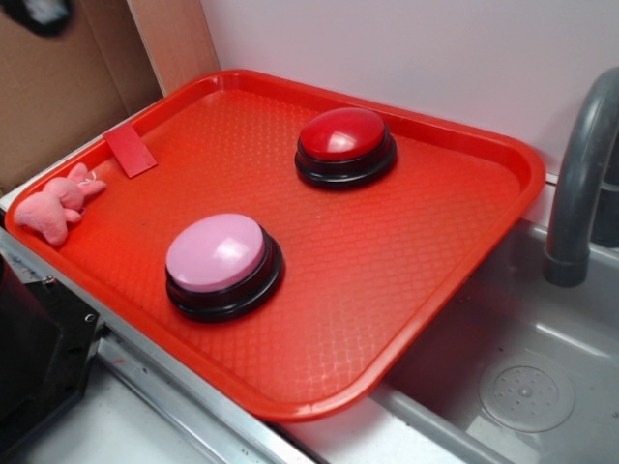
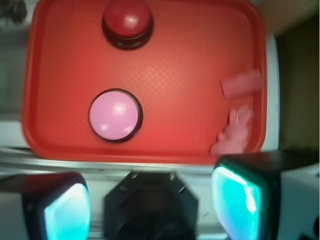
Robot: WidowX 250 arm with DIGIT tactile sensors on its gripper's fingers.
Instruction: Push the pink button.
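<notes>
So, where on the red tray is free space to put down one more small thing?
On the red plastic tray, the widest bare patch is the stretch away from the grey sink, beyond the pale pink dome button and glossy red dome button. A smaller gap lies between them. The edge with the pink plush bunny and red card is crowded.

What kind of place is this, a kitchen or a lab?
Probably a toy kitchen set used as a test bench: a grey sink basin with a faucet, and a red tray resting over the counter edge, holding a pink button and a red button.
</notes>
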